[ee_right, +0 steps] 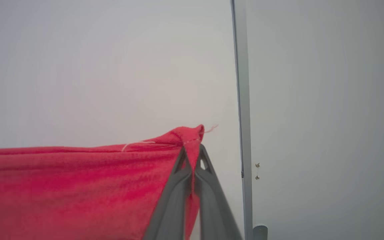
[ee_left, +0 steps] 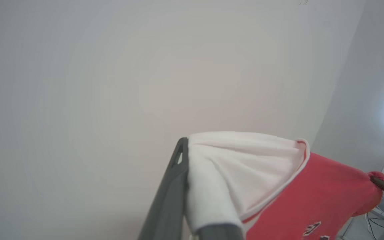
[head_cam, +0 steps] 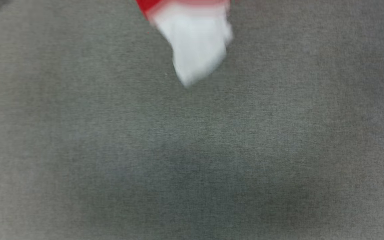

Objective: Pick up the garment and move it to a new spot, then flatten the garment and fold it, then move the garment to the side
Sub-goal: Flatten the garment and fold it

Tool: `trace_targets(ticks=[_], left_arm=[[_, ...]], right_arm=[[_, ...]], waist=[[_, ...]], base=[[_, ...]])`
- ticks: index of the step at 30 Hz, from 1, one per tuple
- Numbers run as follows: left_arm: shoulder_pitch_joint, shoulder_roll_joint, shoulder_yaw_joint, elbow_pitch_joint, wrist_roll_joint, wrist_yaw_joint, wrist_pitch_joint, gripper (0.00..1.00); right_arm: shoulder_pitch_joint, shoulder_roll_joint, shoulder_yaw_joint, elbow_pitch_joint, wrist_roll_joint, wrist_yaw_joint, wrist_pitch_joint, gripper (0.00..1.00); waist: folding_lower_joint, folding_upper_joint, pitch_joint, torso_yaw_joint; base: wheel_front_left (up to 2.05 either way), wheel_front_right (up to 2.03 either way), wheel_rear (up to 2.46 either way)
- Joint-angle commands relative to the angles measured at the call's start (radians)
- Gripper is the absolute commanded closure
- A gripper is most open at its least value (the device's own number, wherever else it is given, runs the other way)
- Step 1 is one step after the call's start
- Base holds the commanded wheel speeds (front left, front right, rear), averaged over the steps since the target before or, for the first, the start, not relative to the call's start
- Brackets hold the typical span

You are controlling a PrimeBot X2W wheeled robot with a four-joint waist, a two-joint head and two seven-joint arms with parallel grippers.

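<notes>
The garment [head_cam: 195,43] is showing bright red with a white panel, a thin red line edging the white, and small dark-and-white print is sitting on the red. The desk [head_cam: 192,166] is showing a mottled grey-green weave. The left tool [ee_left: 187,160] and right tool [ee_right: 192,163] are showing dark grey. The wall [ee_left: 112,83] is looking pale grey-white, with a grey strip [ee_right: 242,83] running down it.

Right gripper [ee_right: 192,156] clamps a corner of the garment [ee_right: 78,186] — red cloth stretched leftward.
</notes>
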Motion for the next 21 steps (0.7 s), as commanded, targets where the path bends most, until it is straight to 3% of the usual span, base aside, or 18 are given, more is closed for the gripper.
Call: trace_targets(ticks=[1,6,11,16,21], left_arm=[[-0.008,0.019,0.016,0.015,-0.002,0.004,-0.015,1.0],[-0.063,0.007,-0.011,0.092,0.0,-0.006,-0.068,1.0],[0.092,-0.004,-0.097,-0.001,-0.067,-0.01,-0.102,1.0],[0.343,0.033,-0.182,-0.154,-0.128,-0.011,-0.142,1.0],[0.616,0.05,-0.18,-0.328,-0.147,-0.011,-0.156,1.0]], right_arm=[[-0.001,-0.017,-0.015,0.017,-0.003,-0.009,-0.007,1.0],[-0.033,0.003,-0.035,0.074,-0.02,-0.009,-0.037,1.0],[0.067,0.006,-0.001,0.053,0.016,-0.008,-0.018,1.0],[0.262,-0.019,0.077,-0.075,0.107,-0.007,0.03,1.0],[0.51,-0.086,0.173,-0.287,0.215,-0.006,0.063,1.0]], waist=[[0.0,0.0,0.016,-0.015],[0.0,0.0,0.017,-0.015],[0.0,0.0,0.014,-0.004],[0.0,0.0,0.008,-0.001],[0.0,0.0,-0.013,-0.004]], base=[[0.0,0.0,0.0],[0.0,0.0,0.0],[0.0,0.0,0.0],[0.0,0.0,0.0],[0.0,0.0,0.0]])
